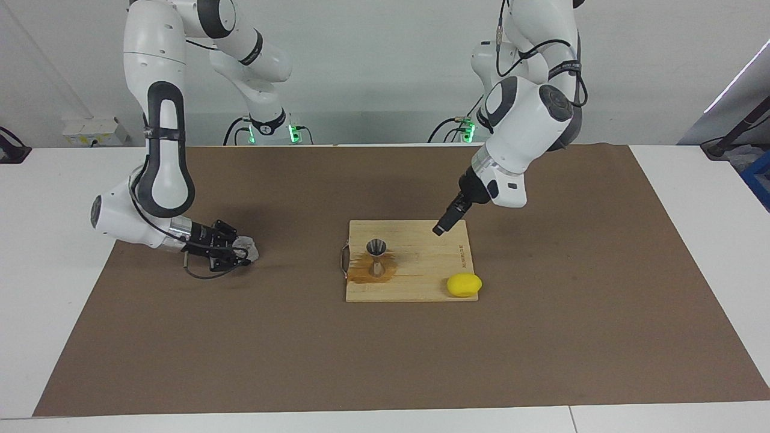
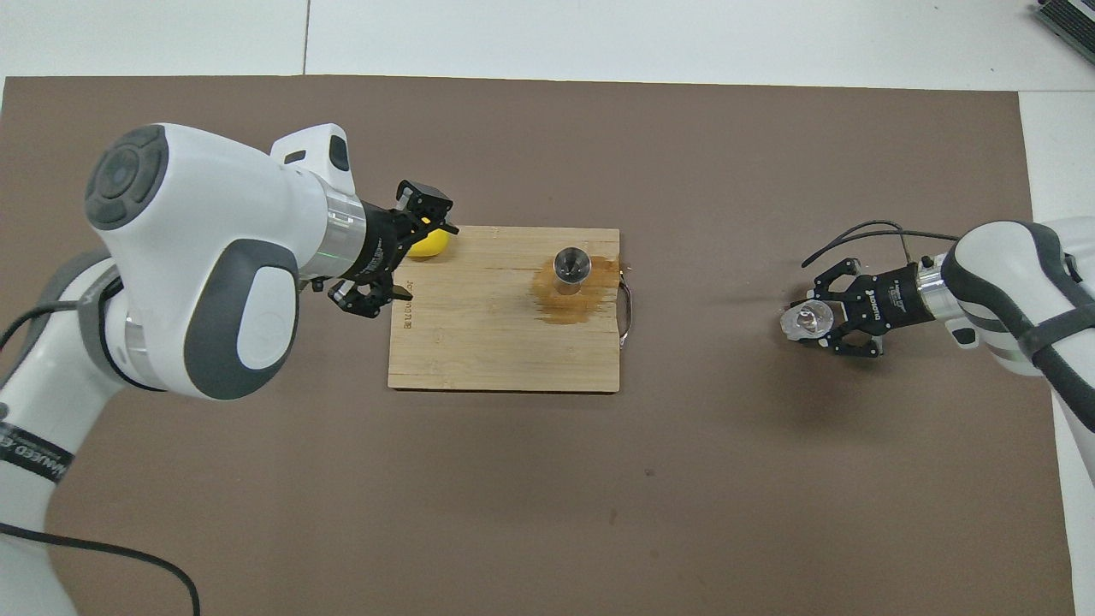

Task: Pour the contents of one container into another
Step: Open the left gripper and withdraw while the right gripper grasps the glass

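The clear glass tumbler (image 1: 250, 247) (image 2: 806, 318) is down at the brown mat, toward the right arm's end of the table. My right gripper (image 1: 242, 252) (image 2: 817, 322) lies low and tilted there, shut on the tumbler. The steel jigger (image 1: 377, 254) (image 2: 571, 264) stands upright on the wooden board (image 1: 421, 282) (image 2: 496, 342), in a brown wet patch (image 1: 367, 275) (image 2: 560, 304). My left gripper (image 1: 441, 228) (image 2: 426, 259) hangs open over the board's edge at the left arm's end and holds nothing.
A yellow lemon (image 1: 463, 284) (image 2: 430, 245) rests on the board's corner farthest from the robots, partly covered from above by the left gripper. A metal handle (image 2: 627, 308) sticks out of the board's edge near the jigger. The brown mat (image 1: 385, 361) covers most of the table.
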You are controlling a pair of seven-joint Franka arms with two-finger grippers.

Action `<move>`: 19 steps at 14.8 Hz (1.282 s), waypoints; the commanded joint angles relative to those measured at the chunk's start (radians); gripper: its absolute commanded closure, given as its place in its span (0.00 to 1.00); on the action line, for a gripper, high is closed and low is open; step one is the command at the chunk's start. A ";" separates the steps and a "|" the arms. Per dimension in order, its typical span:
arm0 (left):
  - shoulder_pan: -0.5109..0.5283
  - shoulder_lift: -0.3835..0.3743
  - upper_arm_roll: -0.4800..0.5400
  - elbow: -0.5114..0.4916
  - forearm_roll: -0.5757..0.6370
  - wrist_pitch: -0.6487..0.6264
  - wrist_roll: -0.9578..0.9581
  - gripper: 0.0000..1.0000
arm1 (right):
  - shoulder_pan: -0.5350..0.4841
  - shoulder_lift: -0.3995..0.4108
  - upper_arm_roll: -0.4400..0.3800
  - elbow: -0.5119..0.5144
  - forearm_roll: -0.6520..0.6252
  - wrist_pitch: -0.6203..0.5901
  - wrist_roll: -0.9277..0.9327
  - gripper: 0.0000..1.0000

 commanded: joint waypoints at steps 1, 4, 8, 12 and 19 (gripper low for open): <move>0.049 -0.091 -0.004 -0.061 0.112 -0.038 0.230 0.00 | 0.003 -0.029 0.004 -0.004 0.030 0.008 0.024 1.00; 0.122 -0.120 -0.002 -0.079 0.192 -0.082 0.507 0.00 | 0.052 -0.064 0.004 0.019 0.027 0.011 0.130 1.00; 0.275 -0.131 -0.002 -0.065 0.218 -0.162 0.827 0.00 | 0.150 -0.097 0.001 0.043 0.014 0.066 0.297 1.00; 0.342 -0.141 -0.002 -0.024 0.326 -0.245 1.044 0.00 | 0.250 -0.095 0.000 0.111 -0.057 0.097 0.490 1.00; 0.386 -0.151 -0.096 0.141 0.383 -0.513 1.092 0.00 | 0.383 -0.061 0.003 0.241 -0.186 0.125 0.800 1.00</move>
